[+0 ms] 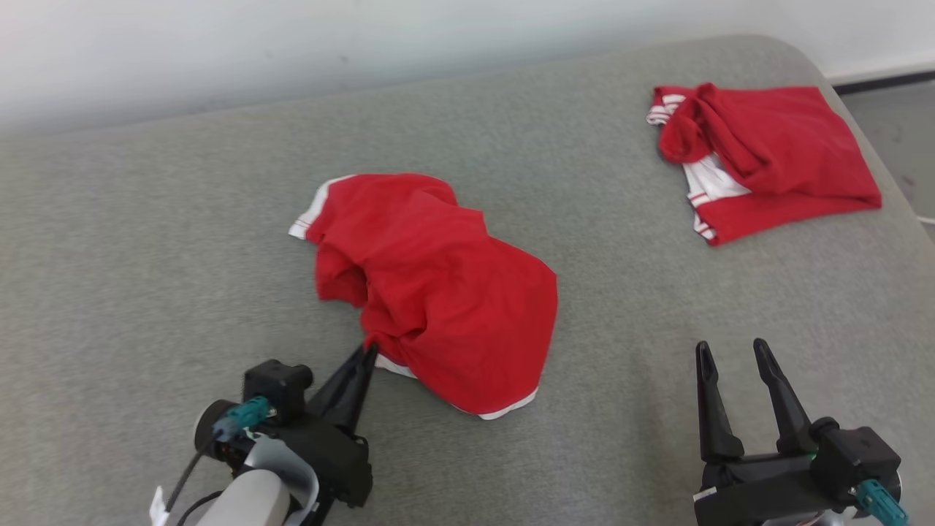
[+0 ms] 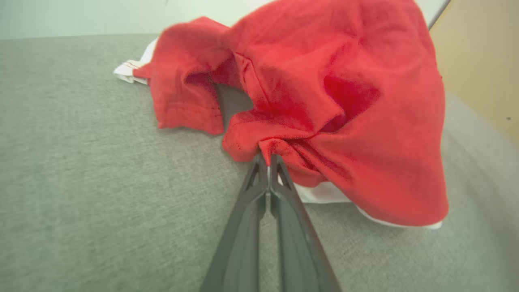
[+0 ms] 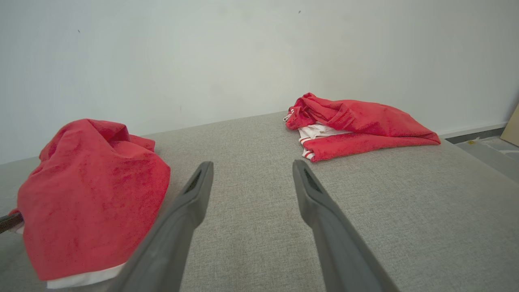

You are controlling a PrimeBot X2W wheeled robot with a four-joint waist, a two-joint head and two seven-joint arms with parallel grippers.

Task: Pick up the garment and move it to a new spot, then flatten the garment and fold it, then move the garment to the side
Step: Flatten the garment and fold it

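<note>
I can read no lettering, number or brand from here. The red garment (image 1: 438,292) and the second red garment (image 1: 774,146) carry plain white striped trim without a legible label. The grey cloth surface (image 1: 146,256) bears no sign I can make out.

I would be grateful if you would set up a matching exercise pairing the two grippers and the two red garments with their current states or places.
Things:
1. left gripper
2. right gripper
3. near garment
4. far garment

States or places:
A. roughly folded, at the far right of the grey surface
B. open, holding nothing
C. shut on a cloth edge
D. crumpled, in the middle, pinched at its near edge

Pairs: 1-C, 2-B, 3-D, 4-A.
</note>
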